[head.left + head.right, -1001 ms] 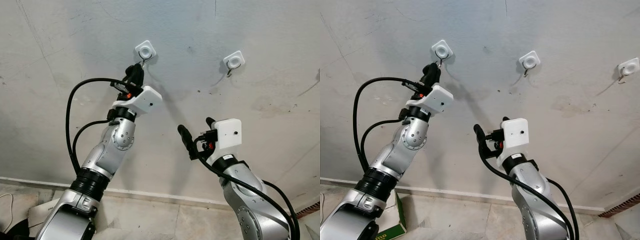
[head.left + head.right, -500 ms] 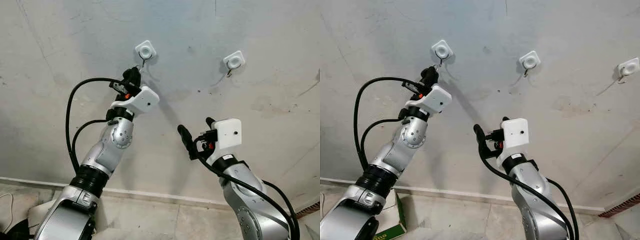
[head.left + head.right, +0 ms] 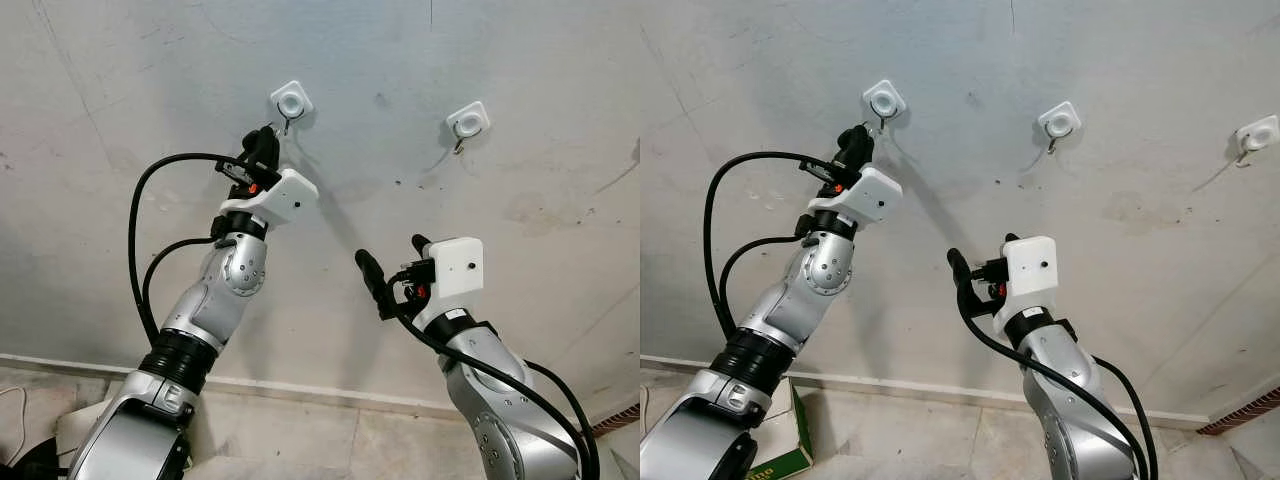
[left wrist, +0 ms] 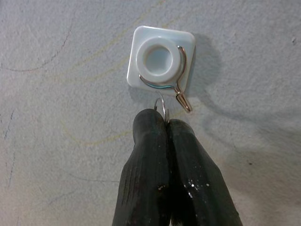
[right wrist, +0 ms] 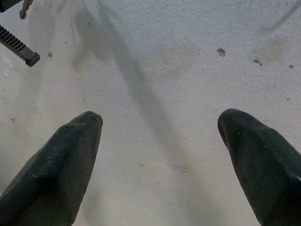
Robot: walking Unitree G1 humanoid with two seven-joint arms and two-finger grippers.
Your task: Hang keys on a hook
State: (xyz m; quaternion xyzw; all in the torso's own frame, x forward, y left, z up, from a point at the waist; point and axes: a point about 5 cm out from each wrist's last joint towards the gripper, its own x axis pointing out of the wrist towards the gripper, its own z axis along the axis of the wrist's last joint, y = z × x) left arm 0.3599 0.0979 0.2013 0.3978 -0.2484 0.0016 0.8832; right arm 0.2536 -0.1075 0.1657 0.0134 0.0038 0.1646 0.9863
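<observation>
My left gripper [image 4: 165,123] is raised against the wall [image 3: 540,100], fingertips just under the leftmost hook [image 4: 162,63]. Fingers [image 4: 146,155] pressed fully together, no gap between them. Pinched at the tips: a thin wire key ring [image 4: 161,104], only its top arc sticking out above the pads. The keys themselves I can't make out; hidden behind my fingers.

Ring's arc points up toward the hook, standing roughly in line with my fingers' long axis. It sits just beside the hook's wire prong [image 4: 184,101], which angles down and away from the white square base. Whether the ring is already over the prong or only touching it, can't tell.

My right gripper [image 5: 160,136] is lower and well apart from the hooks, facing bare wall, fingers spread wide, holding nothing.

Head view: two more white hooks on the same wall, one [image 3: 1059,123] above my right arm, another [image 3: 1257,135] further to my right. Tiled floor [image 3: 940,440] below, green-edged box [image 3: 780,440] by my left arm's base.
</observation>
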